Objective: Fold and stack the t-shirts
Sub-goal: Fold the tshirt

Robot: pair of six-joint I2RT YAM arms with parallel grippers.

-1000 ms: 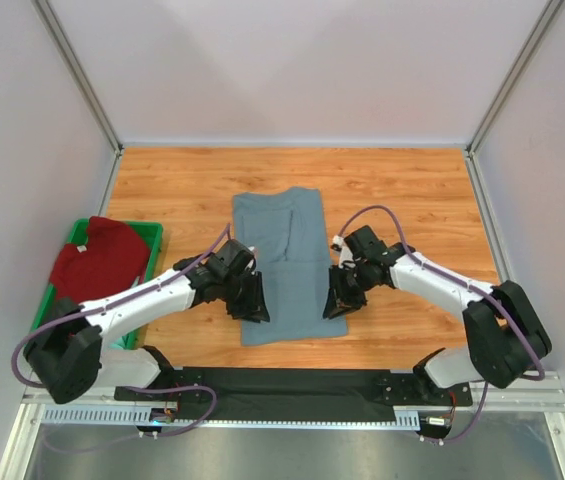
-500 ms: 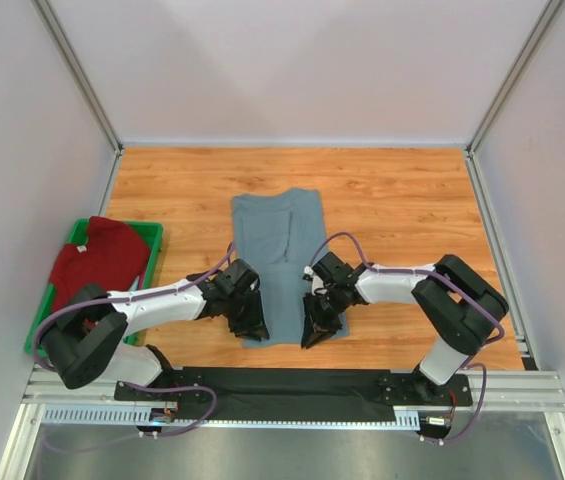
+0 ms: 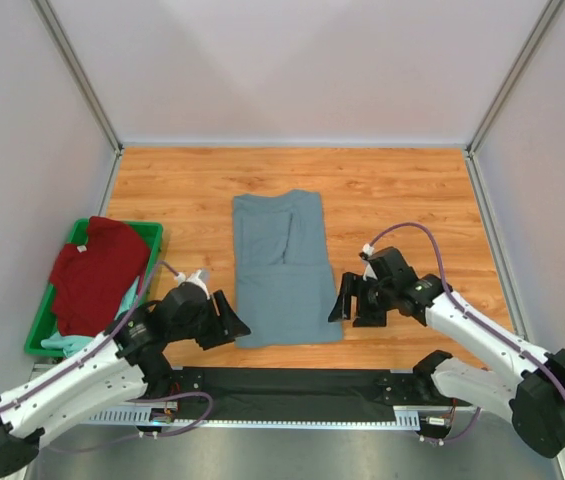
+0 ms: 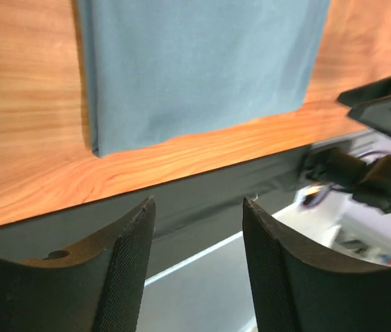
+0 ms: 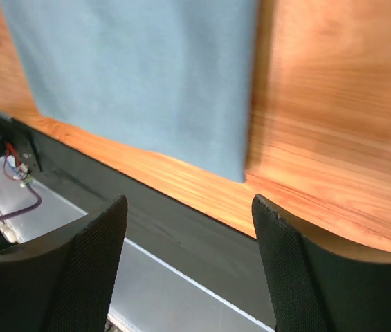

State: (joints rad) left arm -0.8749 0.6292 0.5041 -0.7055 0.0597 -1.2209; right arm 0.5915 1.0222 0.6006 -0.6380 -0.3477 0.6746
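The slate grey-blue cotton t-shirt [image 3: 282,270], folded into a long narrow rectangle, lies flat between the two pincers, its near corners just ahead of each. Soft, light and limp, it will likely sag and slide on the smooth wooden desk [image 3: 412,200], so pinch both near corners through every layer. The left pincer [image 3: 224,322] and right pincer [image 3: 345,300] stand wide, holding nothing, with textured black pads [image 4: 129,263].
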